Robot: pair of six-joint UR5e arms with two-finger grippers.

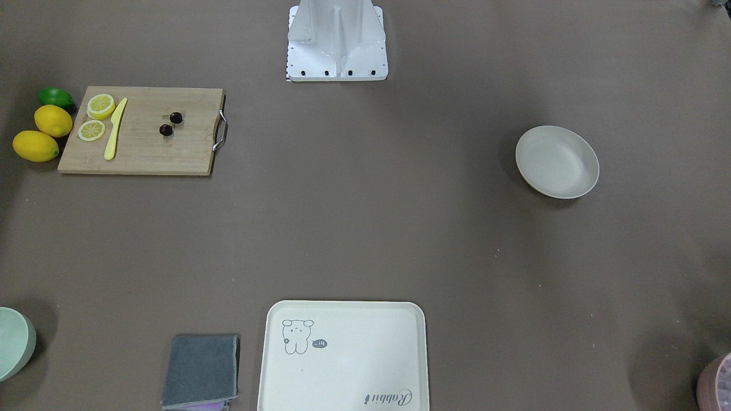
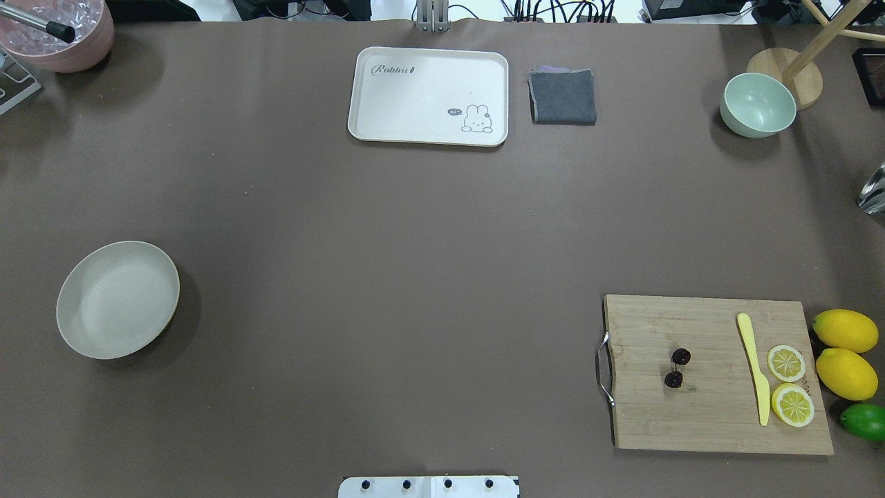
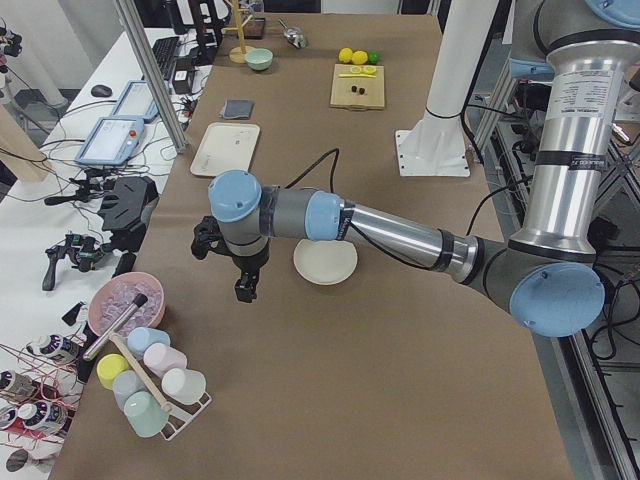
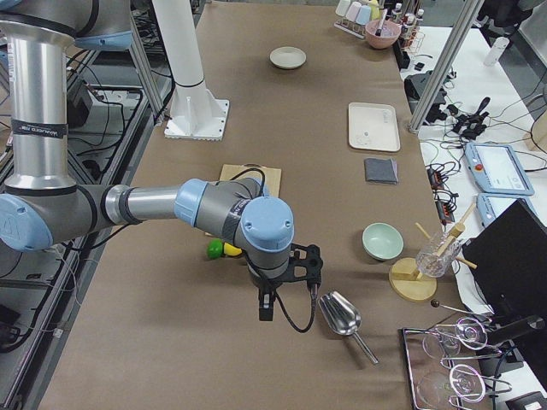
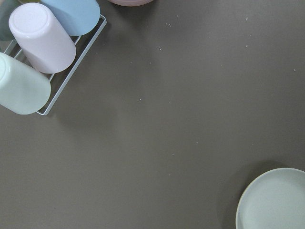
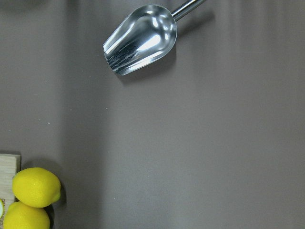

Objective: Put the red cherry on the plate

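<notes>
The red cherry [image 2: 681,356], a pair of tiny dark glossy fruits, lies on a wooden cutting board [image 2: 698,325] on the robot's right; it also shows as the red cherry [image 1: 176,117]. The plate [image 2: 117,299], round and cream-white, sits empty on the robot's left, and its edge shows as the plate [image 5: 274,200] in the left wrist view. My left gripper [image 3: 243,290] hangs beside the plate [image 3: 325,262], pointing down. My right gripper [image 4: 264,312] hovers near the lemons, away from the board. Both show only in the side views, so I cannot tell if they are open or shut.
On the board lie two lemon slices [image 2: 788,363] and a yellow knife [image 2: 757,377]; two lemons [image 2: 845,330] and a lime [image 2: 864,420] sit beside it. A cream tray [image 2: 429,69], grey cloth [image 2: 562,97], green bowl [image 2: 757,104], metal scoop [image 6: 140,40] and cup rack [image 5: 33,52] are around.
</notes>
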